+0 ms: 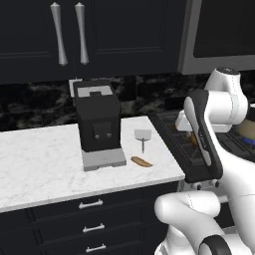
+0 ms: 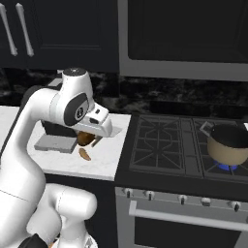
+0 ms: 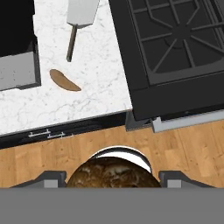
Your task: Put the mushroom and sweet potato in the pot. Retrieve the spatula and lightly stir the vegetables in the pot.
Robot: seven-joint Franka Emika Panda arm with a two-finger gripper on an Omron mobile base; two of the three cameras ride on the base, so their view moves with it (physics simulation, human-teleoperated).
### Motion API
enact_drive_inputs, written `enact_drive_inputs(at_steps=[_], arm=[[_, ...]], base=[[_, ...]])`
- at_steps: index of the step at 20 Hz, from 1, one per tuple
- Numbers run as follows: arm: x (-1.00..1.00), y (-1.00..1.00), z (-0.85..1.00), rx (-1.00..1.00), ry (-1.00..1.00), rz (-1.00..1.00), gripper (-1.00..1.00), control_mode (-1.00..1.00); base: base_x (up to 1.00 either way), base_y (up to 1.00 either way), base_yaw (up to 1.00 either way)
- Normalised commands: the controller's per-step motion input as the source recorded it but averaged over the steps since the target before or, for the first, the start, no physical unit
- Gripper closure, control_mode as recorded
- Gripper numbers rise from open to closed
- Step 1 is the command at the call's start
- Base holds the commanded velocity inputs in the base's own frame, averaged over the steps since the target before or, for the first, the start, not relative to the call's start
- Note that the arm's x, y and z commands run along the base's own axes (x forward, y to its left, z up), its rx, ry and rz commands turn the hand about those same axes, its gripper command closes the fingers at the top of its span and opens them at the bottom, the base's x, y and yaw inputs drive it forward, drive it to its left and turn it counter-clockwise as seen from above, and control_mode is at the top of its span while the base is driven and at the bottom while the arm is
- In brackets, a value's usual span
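Between the two finger tips at the bottom of the hand view we see the mushroom (image 3: 113, 174), a dark brown mottled lump; the claw (image 3: 113, 177) is clenched on it, jaws wide apart with one tip at each side. In the right base view the same brown lump (image 2: 85, 138) hangs under the white hand, above the front part of the table (image 2: 104, 160) and just left of the stove (image 2: 164, 145).

On the white marble table the sweet potato (image 1: 141, 162) lies flat near the front edge, just right of the grey base of the coffee machine (image 1: 98, 122). We also mark it in the hand view (image 3: 64, 81) and, small, in the right base view (image 2: 85, 154), below the held mushroom. The spatula (image 1: 143, 138) lies flat behind the sweet potato, a little apart from it, light grey blade toward the wall and thin dark handle pointing toward the front edge; in the hand view (image 3: 78, 22) the blade is cut by the top border.

The pot (image 2: 228, 144) stands on the front right burner of the stove, over a blue flame, well apart from the claw. Its tan wall and dark rim are visible; one metal handle shows on its left side. We cannot see into it from here.

The hand view also shows wooden floor (image 3: 188, 144) below the table edge and the stove front.
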Motion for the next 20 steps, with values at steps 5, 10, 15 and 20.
enact_drive_inputs(at_steps=[5,10,15,20], arm=[[0.0,0.0,0.0,0.0,0.0,0.0,1.0,1.0],[0.0,0.0,0.0,0.0,0.0,0.0,1.0,1.0],[0.0,0.0,0.0,0.0,0.0,0.0,1.0,1.0],[0.0,0.0,0.0,0.0,0.0,0.0,1.0,1.0]], base=[[0.0,-0.66,0.0],[0.0,-1.0,0.0],[0.0,-1.0,0.0],[0.13,-1.0,0.0]])
